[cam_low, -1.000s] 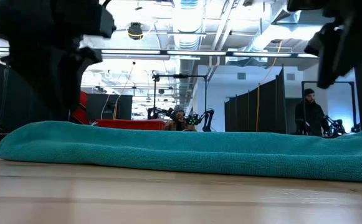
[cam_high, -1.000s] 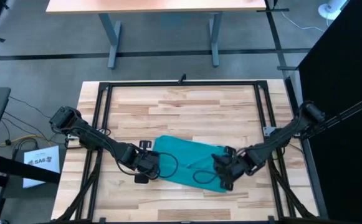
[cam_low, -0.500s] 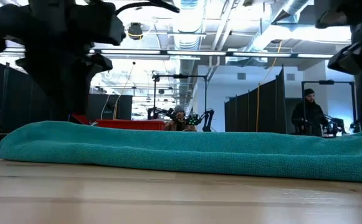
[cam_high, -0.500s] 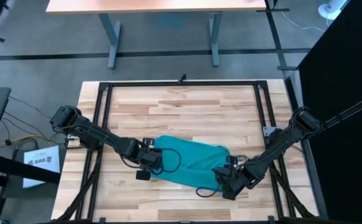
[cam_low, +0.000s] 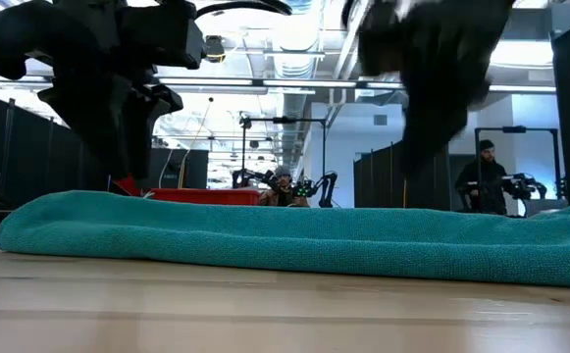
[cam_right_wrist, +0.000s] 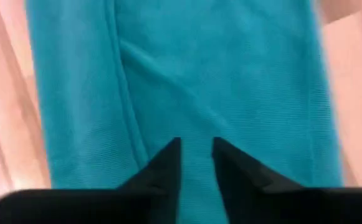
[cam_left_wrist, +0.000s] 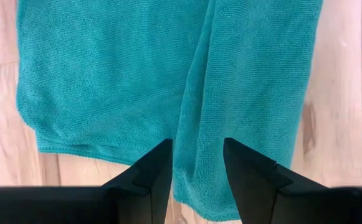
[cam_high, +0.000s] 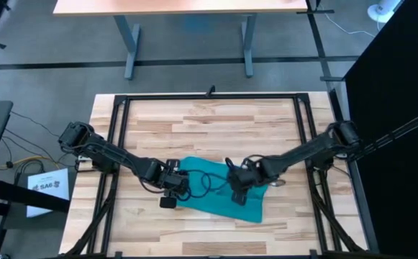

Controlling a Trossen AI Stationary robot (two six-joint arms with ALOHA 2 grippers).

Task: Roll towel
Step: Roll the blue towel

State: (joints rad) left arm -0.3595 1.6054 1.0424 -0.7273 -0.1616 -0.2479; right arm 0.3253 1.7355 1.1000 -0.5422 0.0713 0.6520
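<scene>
Plainly the towel point(cam_high: 219, 194) lies flat near the middle of the table point(cam_high: 216, 122), its long axis running across between the arms. The left gripper point(cam_high: 171, 188) sits at its left end, fingers parted over a fold. The right gripper point(cam_high: 239, 188) hangs over the middle, fingers slightly parted, holding nothing.

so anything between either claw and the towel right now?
Nothing visible. Both wrist views show only the towel beyond the parted fingers. The left claw sits at its left end, the right claw over its middle.
</scene>
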